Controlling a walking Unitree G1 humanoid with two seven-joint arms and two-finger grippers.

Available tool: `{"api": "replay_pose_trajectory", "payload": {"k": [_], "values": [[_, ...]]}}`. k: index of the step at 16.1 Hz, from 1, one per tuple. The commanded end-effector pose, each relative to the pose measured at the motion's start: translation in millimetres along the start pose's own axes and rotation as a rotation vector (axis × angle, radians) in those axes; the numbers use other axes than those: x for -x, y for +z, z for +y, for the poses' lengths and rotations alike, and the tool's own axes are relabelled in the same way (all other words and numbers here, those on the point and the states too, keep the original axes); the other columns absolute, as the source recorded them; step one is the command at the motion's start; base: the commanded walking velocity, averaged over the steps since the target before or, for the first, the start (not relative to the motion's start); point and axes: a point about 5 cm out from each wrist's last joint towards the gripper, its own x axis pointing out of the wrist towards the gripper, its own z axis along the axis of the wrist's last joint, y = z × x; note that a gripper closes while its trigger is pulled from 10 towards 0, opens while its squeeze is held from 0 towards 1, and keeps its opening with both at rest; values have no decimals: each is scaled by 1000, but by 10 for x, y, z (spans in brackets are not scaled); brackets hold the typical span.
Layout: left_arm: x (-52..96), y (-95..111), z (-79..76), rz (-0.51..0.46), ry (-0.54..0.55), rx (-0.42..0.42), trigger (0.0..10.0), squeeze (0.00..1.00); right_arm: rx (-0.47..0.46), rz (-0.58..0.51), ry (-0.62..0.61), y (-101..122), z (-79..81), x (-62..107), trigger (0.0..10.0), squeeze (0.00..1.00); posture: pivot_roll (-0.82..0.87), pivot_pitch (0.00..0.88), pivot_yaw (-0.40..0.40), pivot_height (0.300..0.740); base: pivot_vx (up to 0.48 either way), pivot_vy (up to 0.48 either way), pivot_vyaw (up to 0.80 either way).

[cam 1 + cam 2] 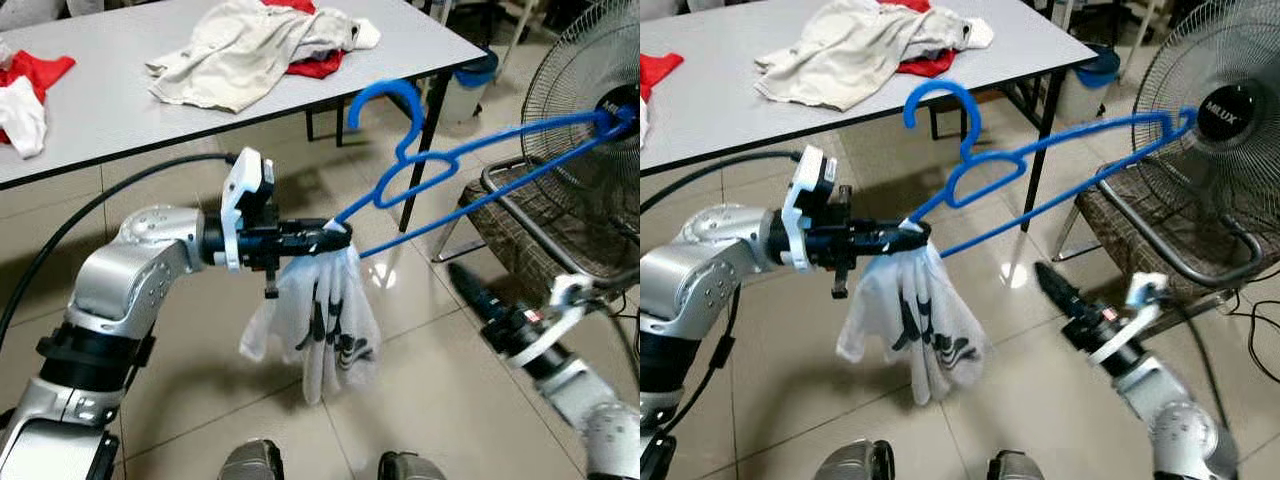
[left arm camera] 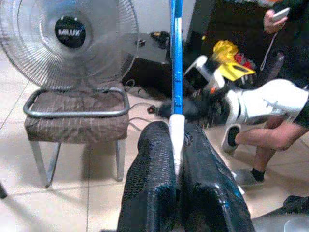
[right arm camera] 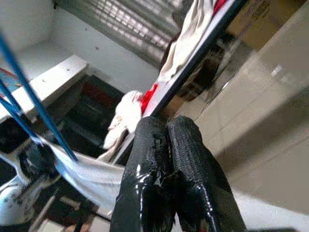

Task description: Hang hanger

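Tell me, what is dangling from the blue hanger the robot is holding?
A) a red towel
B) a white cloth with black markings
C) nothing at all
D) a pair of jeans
B: a white cloth with black markings hangs from the end of the blue hanger, right where the left gripper is shut on it; the red cloth lies up on the table.

A grey desk (image 1: 120, 110) carried a crumpled beige garment (image 1: 240, 50) over red cloth (image 1: 318, 66). A fan (image 1: 1220, 130) stood on a brown chair (image 2: 75, 125). A person's leg (image 2: 270, 137) was nearby.
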Motion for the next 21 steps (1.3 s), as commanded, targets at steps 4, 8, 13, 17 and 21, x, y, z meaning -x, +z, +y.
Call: {"api": "replay_pose_trajectory", "payload": {"k": [4, 8, 13, 17, 21], "values": [[22, 48, -40, 3, -9, -46, 0, 0, 283, 196, -280, -69, -192, 47, 10000, 0, 1, 73, 55, 740, 0, 0, 0], [-47, 72, -73, -6, -63, -49, 0, 0, 279, 145, -344, -60, -310, -60, 10000, 1000, 2, 60, 66, 740, 0, 0, 0], [-66, 130, -46, -14, -87, -57, 0, 0, 488, 262, 33, -119, 117, -241, 10000, 1000, 1, 63, 73, 740, 0, 0, 0], [-80, 150, -26, -10, -74, -68, 0, 0, 891, 367, 143, -161, 269, -260, 10000, 1000, 1, 71, 78, 740, 0, 0, 0], [-151, 66, -40, 16, -42, -88, 0, 0, 1236, 207, 166, -192, 533, -547, 10000, 0, 3, 79, 73, 740, 0, 0, 0]]}}
